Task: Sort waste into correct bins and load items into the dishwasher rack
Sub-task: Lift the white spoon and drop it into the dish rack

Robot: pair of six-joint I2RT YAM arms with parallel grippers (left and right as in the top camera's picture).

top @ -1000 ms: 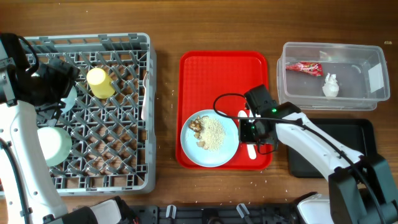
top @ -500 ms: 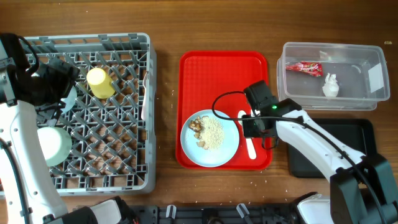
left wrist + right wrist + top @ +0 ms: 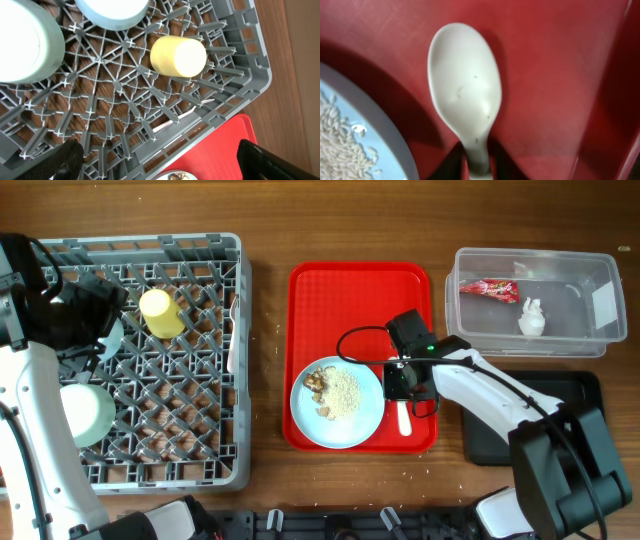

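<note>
Both jaws of my right gripper (image 3: 476, 162) pinch the white spoon (image 3: 465, 95) at its neck, scoop just ahead of them on the red tray (image 3: 550, 60), plate (image 3: 380, 127) rim close beside, so I'd lift straight up before swinging to the rack (image 3: 180, 410), where my left gripper (image 3: 160, 150) hangs wide open.

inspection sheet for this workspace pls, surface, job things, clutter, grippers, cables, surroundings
surface: brown wooden table
job's things: cup, a bowl, a second bowl and fork in rack; wrapper and paper wad in clear tub; food scraps on plate; black tray, visible part bare
clutter: red tray under plate and spoon
grippers: left gripper open over rack; right gripper shut on spoon handle
cables: black cable looping over red tray
surroundings: dark rig parts at near edge
</note>
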